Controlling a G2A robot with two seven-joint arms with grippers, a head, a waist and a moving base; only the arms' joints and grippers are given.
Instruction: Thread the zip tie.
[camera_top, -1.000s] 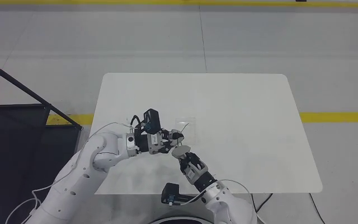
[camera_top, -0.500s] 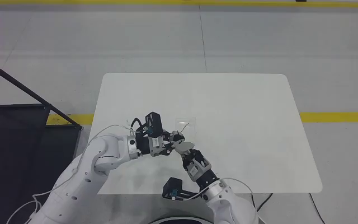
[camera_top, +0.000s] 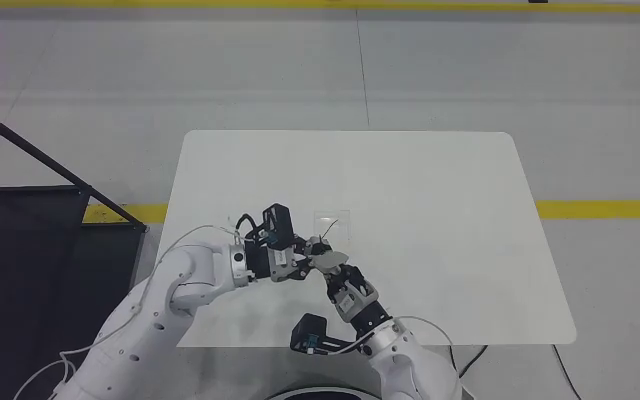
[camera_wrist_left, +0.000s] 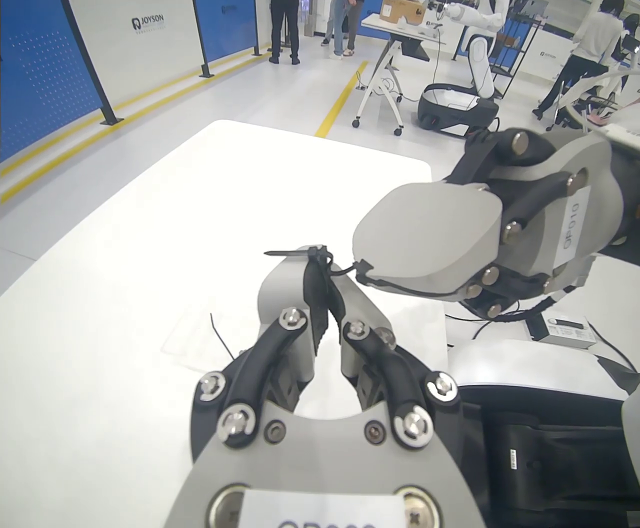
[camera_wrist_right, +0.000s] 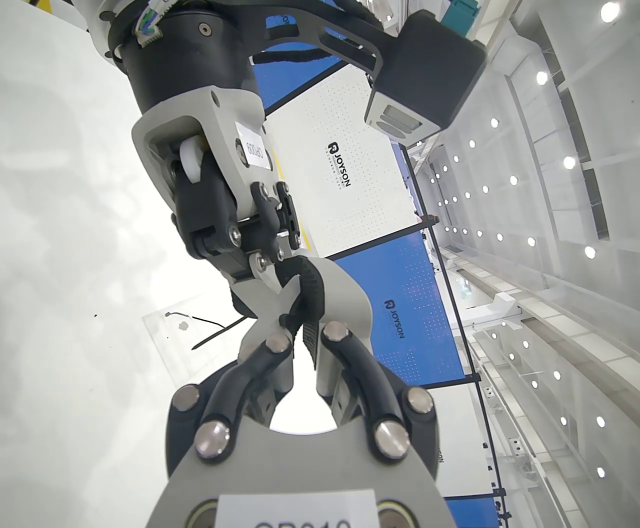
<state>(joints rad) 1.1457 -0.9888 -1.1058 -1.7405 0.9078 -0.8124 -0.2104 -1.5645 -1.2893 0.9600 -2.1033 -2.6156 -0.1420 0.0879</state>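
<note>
Zip tie (camera_wrist_left: 311, 253) clamped in closed left gripper (camera_wrist_left: 324, 286), with the closed right gripper (camera_wrist_left: 361, 274) pinching its strap just beside; second tie (camera_wrist_left: 221, 340) lies on a clear sheet (camera_wrist_left: 186, 345) nearby.

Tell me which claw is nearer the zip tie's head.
Left. The left claw is shut on the zip tie right at its head; the right claw pinches the strap just beside it, a little farther along.

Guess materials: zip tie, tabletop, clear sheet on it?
zip tie: black, matte, thin and bent in a curve; looks like moulded plastic, probably nylon.
tabletop: white, smooth, slight sheen; probably laminate or painted board, core not visible.
clear sheet: transparent, white shows through, edges catch light; plastic, film or rigid can't tell.
</note>
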